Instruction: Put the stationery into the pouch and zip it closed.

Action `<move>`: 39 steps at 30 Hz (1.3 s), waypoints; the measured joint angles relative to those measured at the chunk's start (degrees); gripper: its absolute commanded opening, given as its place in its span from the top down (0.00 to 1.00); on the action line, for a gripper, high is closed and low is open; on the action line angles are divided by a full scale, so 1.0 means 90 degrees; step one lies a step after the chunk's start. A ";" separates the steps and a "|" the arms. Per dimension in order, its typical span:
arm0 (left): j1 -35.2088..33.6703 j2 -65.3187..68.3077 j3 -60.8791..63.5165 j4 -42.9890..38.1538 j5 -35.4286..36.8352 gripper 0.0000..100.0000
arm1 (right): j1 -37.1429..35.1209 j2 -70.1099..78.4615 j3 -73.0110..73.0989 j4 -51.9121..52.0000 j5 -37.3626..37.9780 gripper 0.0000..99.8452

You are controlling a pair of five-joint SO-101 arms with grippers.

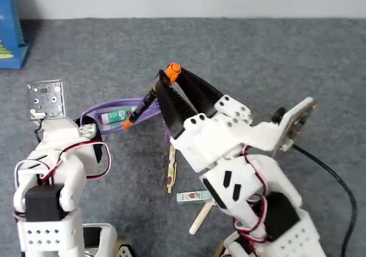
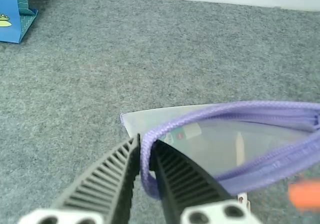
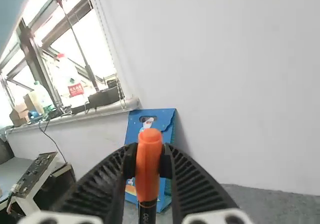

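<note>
So the whole thing hinges on how the pen lines up with the pouch. In the high view the pen runs diagonally: orange cap up near the middle of the frame, orange tip down and to the left, right at the purple zipper mouth. The right gripper is clamped on the cap end, and its wrist view shows both jaws pinching the orange cap. That puts the pouch lower left of that gripper, pretty much along the pen's own long axis. My guess is the next bit is a push along that line rather than any re-aiming. The left gripper is closed on the purple zipper edge at the pouch's left end, which props the mouth open. It's the arm nearer the pouch, but it's busy holding. One green-labelled item is lying inside the clear pouch already. Lower centre of the high view, loose on the grey carpet, are a yellowish pen with a clip, a small green-labelled block and a pale stick. As for writing, both green labels have print, but I can't make out any of it.
</note>
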 measured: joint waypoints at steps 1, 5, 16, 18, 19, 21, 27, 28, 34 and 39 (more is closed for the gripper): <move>0.0000 0.0000 0.0000 0.0000 0.0000 0.99 | 0.0000 0.0000 0.0195 -0.0244 0.0000 0.99; 0.0000 0.0000 0.0000 0.0000 0.0000 0.99 | 0.0000 -0.0010 0.0801 -0.0996 0.0166 0.99; 0.0000 0.0000 0.0000 -0.0010 0.0000 0.99 | 0.0274 0.0928 0.1045 -0.1993 0.0293 0.99; 0.0000 0.0000 0.0000 -0.0010 0.0000 0.99 | 0.0361 0.1260 0.1045 -0.2061 0.0332 0.99; 0.0000 0.0000 0.0000 -0.0010 0.0000 0.99 | 0.0381 0.1407 0.1045 -0.2081 0.0430 0.99; 0.0000 0.0000 0.0000 -0.0010 0.0000 0.99 | 0.0391 0.1661 0.1045 -0.2100 0.0830 0.99; 0.0010 0.0000 0.0010 -0.0010 0.0000 0.99 | 0.0010 0.1905 0.1045 -0.2002 0.2159 0.99; 0.0010 0.0000 0.0010 -0.0010 0.0000 0.99 | -0.0098 0.1905 0.1045 -0.1895 0.2276 0.97; 0.0010 0.0000 0.0010 -0.0010 0.0000 0.99 | -0.0488 0.1915 0.1045 -0.1172 0.2559 0.82; 0.0010 0.0000 0.0039 -0.0010 0.0000 0.99 | -0.0518 0.1915 0.1045 -0.0908 0.2559 0.83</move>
